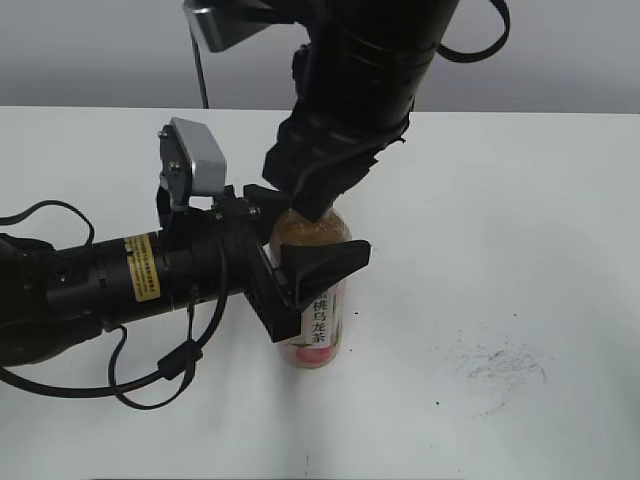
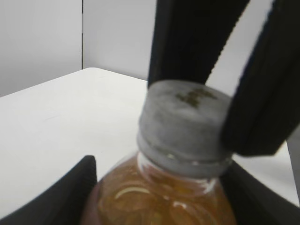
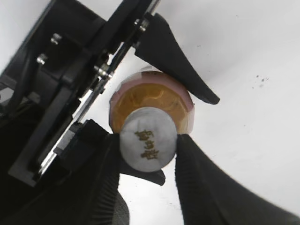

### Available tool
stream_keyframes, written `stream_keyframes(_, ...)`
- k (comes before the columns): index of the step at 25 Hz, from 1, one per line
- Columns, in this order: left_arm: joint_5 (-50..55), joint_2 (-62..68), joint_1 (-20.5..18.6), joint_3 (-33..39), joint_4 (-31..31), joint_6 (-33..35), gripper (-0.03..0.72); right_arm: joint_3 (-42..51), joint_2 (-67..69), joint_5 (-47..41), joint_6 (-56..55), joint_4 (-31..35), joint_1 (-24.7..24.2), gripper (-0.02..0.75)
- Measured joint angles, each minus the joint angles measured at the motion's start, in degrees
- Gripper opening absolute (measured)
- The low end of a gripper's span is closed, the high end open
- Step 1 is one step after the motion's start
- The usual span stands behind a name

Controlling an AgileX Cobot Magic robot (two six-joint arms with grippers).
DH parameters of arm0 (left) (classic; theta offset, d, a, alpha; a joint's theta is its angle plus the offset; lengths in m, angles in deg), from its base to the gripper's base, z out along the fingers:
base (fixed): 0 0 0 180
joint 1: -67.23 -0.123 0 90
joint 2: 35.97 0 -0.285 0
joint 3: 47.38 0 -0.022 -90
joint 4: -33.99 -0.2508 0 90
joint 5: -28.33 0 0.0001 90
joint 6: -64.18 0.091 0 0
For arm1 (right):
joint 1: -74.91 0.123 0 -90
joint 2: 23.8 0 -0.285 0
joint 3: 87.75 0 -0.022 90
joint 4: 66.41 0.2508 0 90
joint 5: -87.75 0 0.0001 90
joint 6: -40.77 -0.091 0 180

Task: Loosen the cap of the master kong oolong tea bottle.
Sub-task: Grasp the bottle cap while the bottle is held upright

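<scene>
White table and a grey wall behind make up the whole setting; a few dark scuff marks sit on the table toward the right, well apart from the work.

From the left, the left gripper reaches in level with the table, its fingers pinching the bottle around the upper body just under the shoulder. The left wrist view shows a black finger on either side of the amber shoulder, so this grip looks like the anchor. The bottle stands upright near the middle of the table, label facing the exterior camera.

Above it, the right gripper comes down from the top. In the right wrist view its two fingers close on opposite sides of the cap, touching the rim on both sides; the left wrist view agrees, with one black finger behind the cap and another pressed against its right side. Both grips appear set, so the step in hand is the twist itself.

To do it well, I judge that the turn should come from the right wrist rolling about the bottle's upright axis, with no sideways pull that would tip the bottle. The left grip must hold firm enough that the body does not spin along, yet not crush the soft plastic. The pads should stay on the ribbed side wall, not ride up to the smooth top edge, where they would likely slip. A short turn suffices; loosening, not removal, is asked.
</scene>
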Motion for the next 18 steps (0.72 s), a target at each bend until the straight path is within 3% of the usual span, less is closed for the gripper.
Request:
stream_keyframes(11, 0.06, -0.05, -0.06, 0.0, -0.75, 0.0, 0.449, -0.05, 0.0, 0.12, 17.76, -0.37, 0.05, 0.275)
stream_keyframes(18, 0.06, -0.05, -0.1, -0.07, -1.12, 0.05, 0.449, -0.05, 0.0, 0.04, 11.19, -0.37, 0.05, 0.279)
